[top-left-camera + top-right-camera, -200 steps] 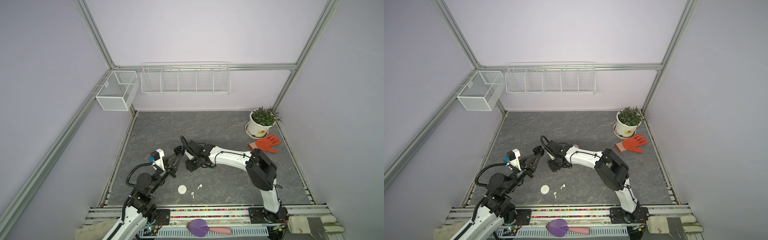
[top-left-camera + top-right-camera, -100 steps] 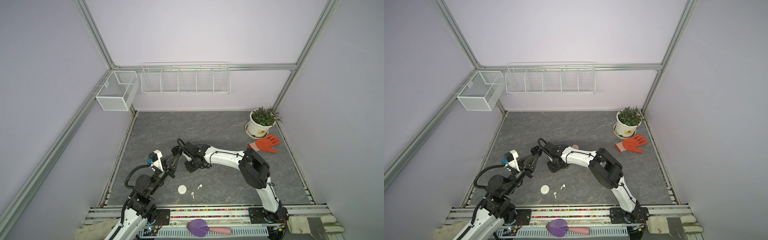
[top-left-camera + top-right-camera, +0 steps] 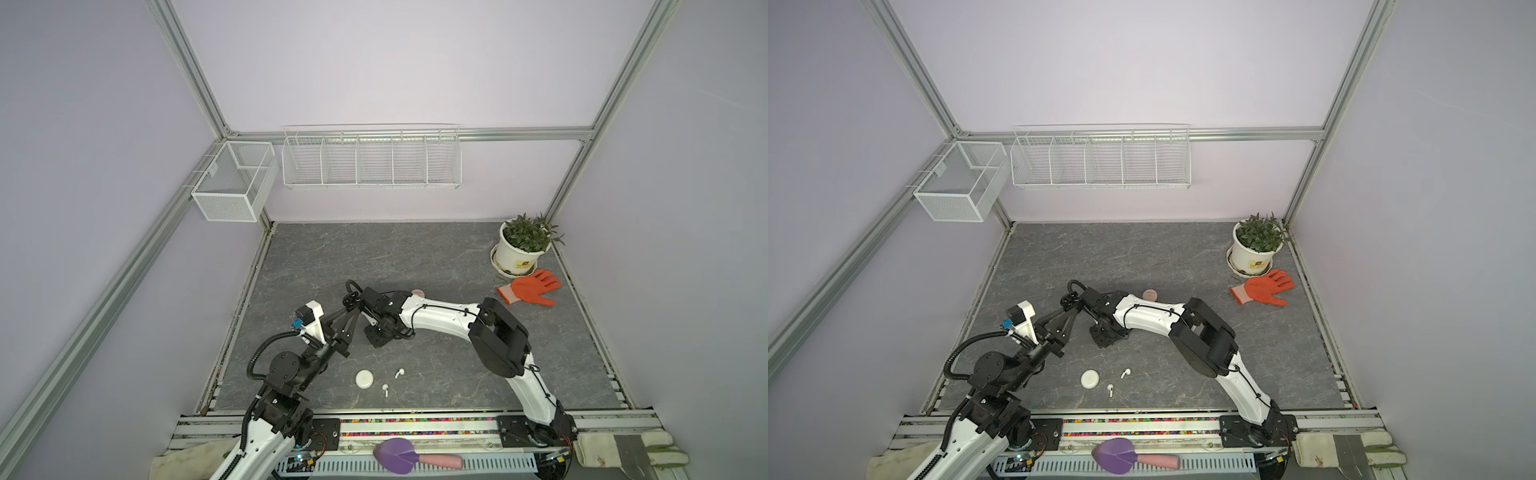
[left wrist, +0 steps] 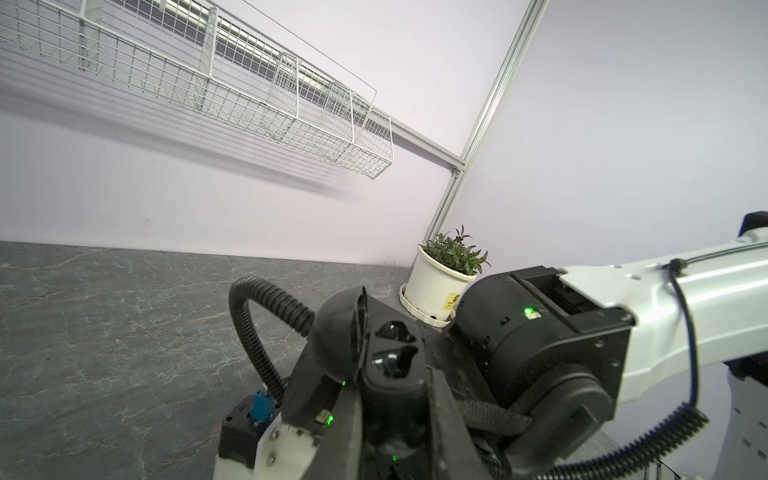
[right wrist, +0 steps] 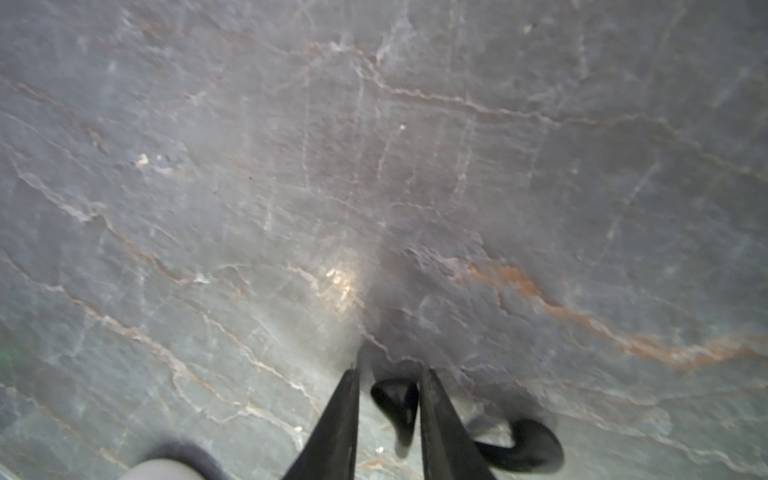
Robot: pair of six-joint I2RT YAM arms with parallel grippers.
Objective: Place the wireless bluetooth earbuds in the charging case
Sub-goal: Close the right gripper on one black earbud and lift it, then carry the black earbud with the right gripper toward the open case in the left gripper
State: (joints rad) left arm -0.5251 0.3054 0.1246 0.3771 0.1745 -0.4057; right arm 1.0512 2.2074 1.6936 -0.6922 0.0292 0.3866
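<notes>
My left gripper (image 4: 392, 388) is shut on an open black charging case (image 4: 390, 332), held off the table with its two sockets showing; in both top views the left gripper (image 3: 353, 309) (image 3: 1071, 309) holds it just left of the right wrist. My right gripper (image 5: 390, 370) points down at the table, its narrow jaws on either side of a black earbud (image 5: 397, 401); a thin gap shows on one side. A second black earbud (image 5: 528, 446) lies beside it. Two white earbuds (image 3: 399, 372) (image 3: 385, 390) lie near a white round case (image 3: 365, 379).
A pale pink round case (image 3: 417, 293) sits behind the right forearm. A potted plant (image 3: 521, 249) and an orange glove (image 3: 530, 286) stand at the back right. Wire baskets (image 3: 372, 158) hang on the back wall. A purple scoop (image 3: 397, 455) lies on the front rail.
The right arm's elbow has swung a little to the left. The left gripper with the case has hardly moved.
</notes>
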